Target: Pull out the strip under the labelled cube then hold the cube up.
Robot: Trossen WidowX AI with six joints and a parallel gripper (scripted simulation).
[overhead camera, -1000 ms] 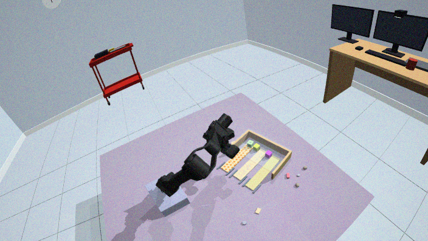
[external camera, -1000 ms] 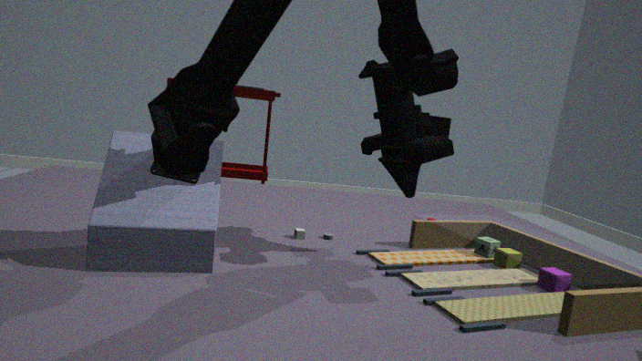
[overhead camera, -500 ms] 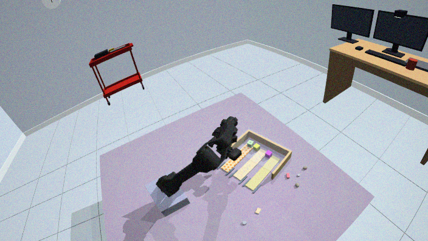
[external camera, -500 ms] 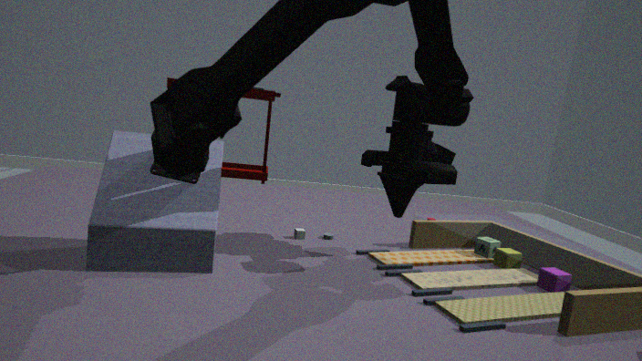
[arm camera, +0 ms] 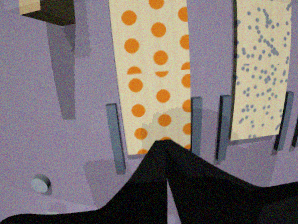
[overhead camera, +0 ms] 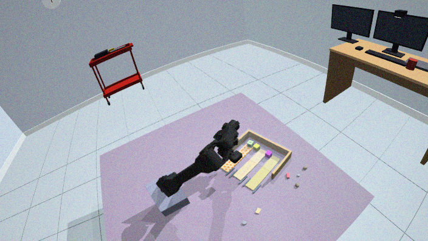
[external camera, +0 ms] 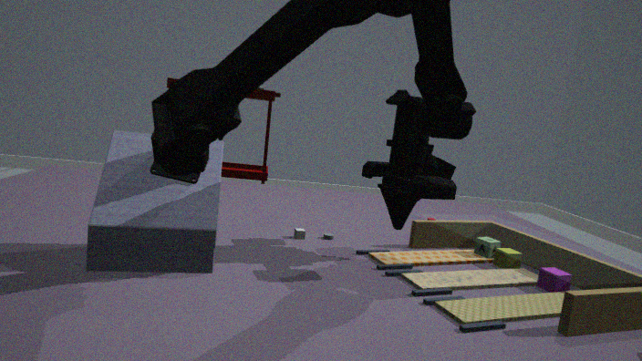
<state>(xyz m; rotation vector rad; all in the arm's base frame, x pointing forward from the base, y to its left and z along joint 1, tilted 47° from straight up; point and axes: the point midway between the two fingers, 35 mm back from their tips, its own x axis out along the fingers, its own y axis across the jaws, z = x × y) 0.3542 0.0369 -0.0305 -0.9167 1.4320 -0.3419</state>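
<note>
My black gripper is pinched together with nothing in it, hanging above the near end of the orange-dotted strip. The pale green labelled cube sits on that strip's far end.

— What does your worktop carry?

— Your worktop is a purple mat on a tiled floor. On it lies a wooden three-sided frame, open toward the grey base block. Inside it you have three strips side by side: an orange-dotted strip, a speckled strip and a yellow checked strip.

— Anything else on the mat?

— Dark bars flank each strip's near end. You'll also see small loose bits scattered beyond the frame and a pale one nearer you.
</note>
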